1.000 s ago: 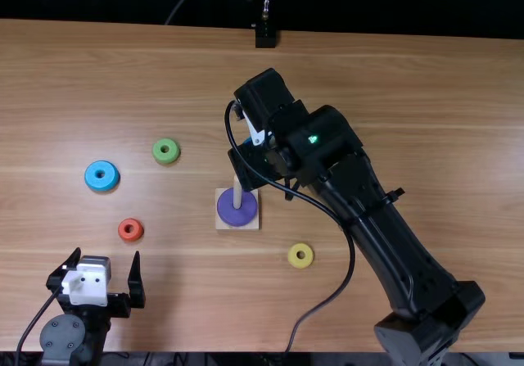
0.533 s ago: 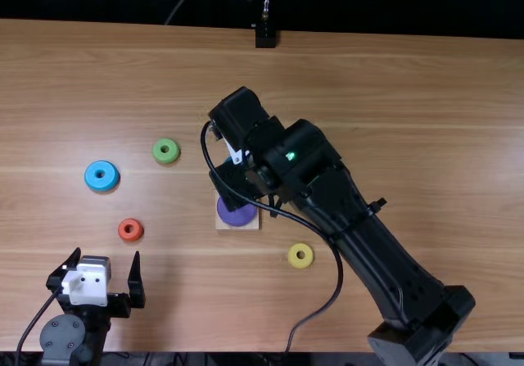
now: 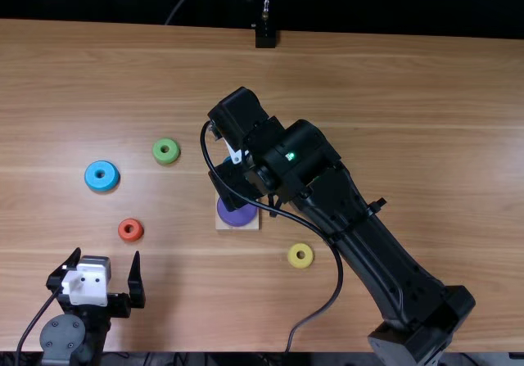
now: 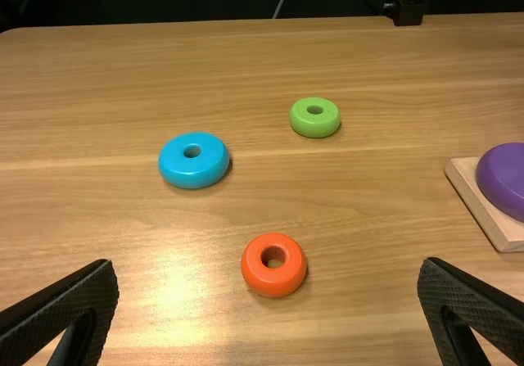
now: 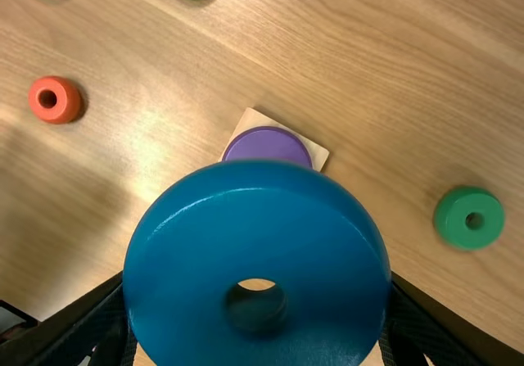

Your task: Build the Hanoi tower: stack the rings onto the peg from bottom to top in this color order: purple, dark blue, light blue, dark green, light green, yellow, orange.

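The right gripper [image 3: 233, 187] reaches in over the middle of the table [image 3: 442, 137], hiding the far part of the wooden base [image 3: 255, 226] from the top view. Its fingers pinch the dark blue ring [image 5: 258, 231] by opposite sides, the hole facing its wrist camera. The purple ring [image 3: 237, 212] lies flat on the base.

The left gripper [image 3: 100, 279] is at the near left corner of the table, its fingers spread wide with nothing between them.

Four rings lie to the left or near side of the base, flat on the table and well apart: light blue ring [image 3: 102, 185] nearest the left edge, light green ring [image 3: 166, 160] farther from the near edge, orange ring [image 3: 130, 239] nearer to it, and yellow ring [image 3: 300, 265] on the base's near right. The right wrist view shows the dark green ring [image 5: 454, 219] on the table, across the base from the orange ring.
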Controlling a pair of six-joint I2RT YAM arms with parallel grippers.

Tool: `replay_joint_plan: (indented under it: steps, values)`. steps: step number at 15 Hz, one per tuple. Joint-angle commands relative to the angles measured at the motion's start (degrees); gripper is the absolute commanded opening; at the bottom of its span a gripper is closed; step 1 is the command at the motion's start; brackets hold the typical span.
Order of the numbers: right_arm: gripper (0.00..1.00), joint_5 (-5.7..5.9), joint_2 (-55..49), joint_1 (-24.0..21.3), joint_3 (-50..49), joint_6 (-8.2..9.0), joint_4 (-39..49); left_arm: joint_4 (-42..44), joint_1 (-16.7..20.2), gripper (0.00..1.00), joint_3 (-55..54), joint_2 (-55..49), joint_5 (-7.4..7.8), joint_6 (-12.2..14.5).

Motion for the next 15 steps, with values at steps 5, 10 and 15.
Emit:
replay_joint_plan:
  steps: [5, 10, 15]
  values:
    - [0.00, 0.09, 0.72, -0.22, 0.24, -0.02, 0.29, -2.59, -0.47, 1.00, -6.52, -0.67, -0.29, 0.13]
    - [0.00, 0.20, 2.48, -0.22, 0.07, 0.08, 0.39, -2.59, -0.47, 1.00, -6.52, -0.67, -0.29, 0.13]
    - [0.00, 0.09, 3.97, -0.30, 0.07, -0.02, 0.60, -2.59, -0.55, 1.00, -6.52, -0.67, -0.29, 0.13]
